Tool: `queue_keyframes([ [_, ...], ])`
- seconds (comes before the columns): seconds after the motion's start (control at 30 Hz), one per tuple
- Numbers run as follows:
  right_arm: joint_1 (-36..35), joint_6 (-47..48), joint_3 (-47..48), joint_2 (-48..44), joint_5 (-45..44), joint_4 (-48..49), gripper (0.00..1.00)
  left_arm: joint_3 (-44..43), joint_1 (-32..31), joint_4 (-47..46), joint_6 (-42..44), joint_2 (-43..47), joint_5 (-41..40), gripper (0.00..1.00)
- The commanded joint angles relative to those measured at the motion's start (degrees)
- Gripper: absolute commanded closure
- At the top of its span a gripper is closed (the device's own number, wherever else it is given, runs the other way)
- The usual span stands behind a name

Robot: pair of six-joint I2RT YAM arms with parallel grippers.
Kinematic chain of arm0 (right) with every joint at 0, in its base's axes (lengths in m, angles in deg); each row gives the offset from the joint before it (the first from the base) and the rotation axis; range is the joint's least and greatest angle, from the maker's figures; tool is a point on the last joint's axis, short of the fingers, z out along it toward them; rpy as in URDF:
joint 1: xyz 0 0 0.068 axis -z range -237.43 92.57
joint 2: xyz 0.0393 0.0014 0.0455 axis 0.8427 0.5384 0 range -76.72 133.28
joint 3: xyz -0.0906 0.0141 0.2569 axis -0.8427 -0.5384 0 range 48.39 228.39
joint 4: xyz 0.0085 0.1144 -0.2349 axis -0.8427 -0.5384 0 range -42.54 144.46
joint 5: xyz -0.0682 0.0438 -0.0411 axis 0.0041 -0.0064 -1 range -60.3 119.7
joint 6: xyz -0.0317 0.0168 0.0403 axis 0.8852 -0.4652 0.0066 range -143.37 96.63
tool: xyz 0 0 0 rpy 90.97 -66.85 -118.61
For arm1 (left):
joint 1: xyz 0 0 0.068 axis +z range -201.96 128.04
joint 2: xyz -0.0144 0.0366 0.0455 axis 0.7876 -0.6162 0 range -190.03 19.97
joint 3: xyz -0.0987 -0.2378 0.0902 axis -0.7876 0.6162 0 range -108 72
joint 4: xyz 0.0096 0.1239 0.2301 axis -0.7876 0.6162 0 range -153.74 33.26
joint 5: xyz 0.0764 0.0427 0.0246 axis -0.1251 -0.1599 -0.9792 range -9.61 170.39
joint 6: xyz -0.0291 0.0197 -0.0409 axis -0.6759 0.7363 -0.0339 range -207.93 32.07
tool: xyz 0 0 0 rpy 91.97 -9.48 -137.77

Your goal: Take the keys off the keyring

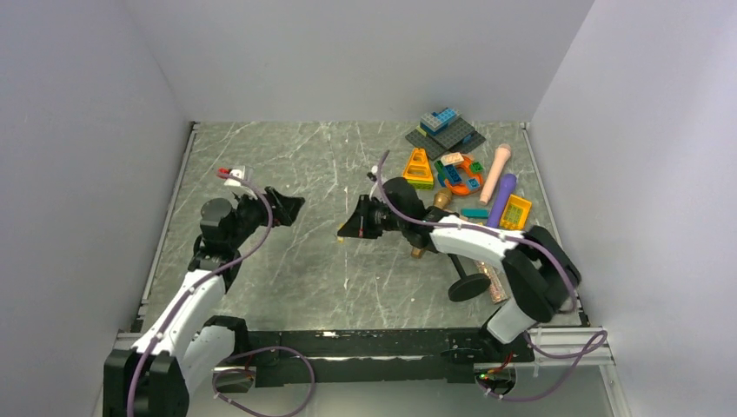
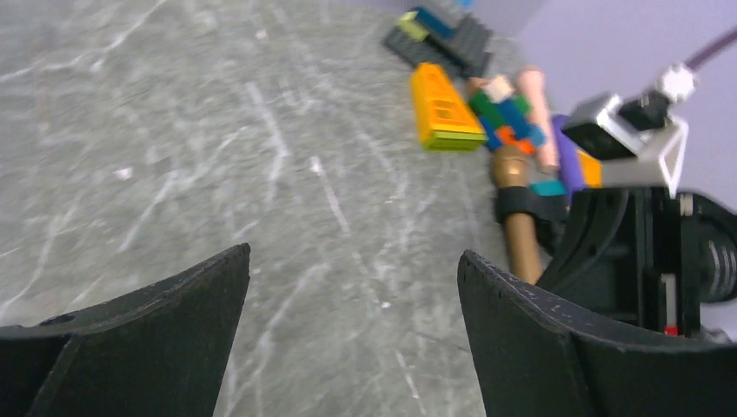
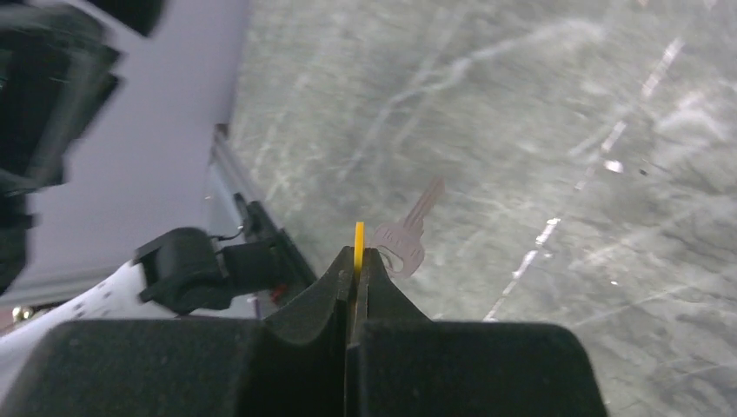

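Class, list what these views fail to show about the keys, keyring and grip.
Keyring: too thin to pick out in the top view; in the right wrist view, seemingly behind the right gripper.
Yellow strip in that shut gripper: only its edge shows; the rest is clamped.
Pale key: blurred in the right wrist view.
Left wrist view: no keys past the open left gripper.

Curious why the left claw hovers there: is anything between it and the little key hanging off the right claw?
Nothing visible. Only bare grey marble tabletop separates the open left gripper from the shut right gripper, which pinches a thin yellow piece with the pale metal key dangling beside it.
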Motion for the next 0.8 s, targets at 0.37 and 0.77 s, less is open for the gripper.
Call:
queue_keyframes([
  [0.37,-0.80,7.07,2.11,-25.53,3.69,-7.51,1.00,3.68,-5.45,-11.31,-10.83,25.63,16.36,0.10],
  [0.77,-2.24,3.51,4.29,-33.66,-1.05,-10.81,1.00,6.27,-9.26,-18.23,-11.89,31.33,20.70,0.10],
])
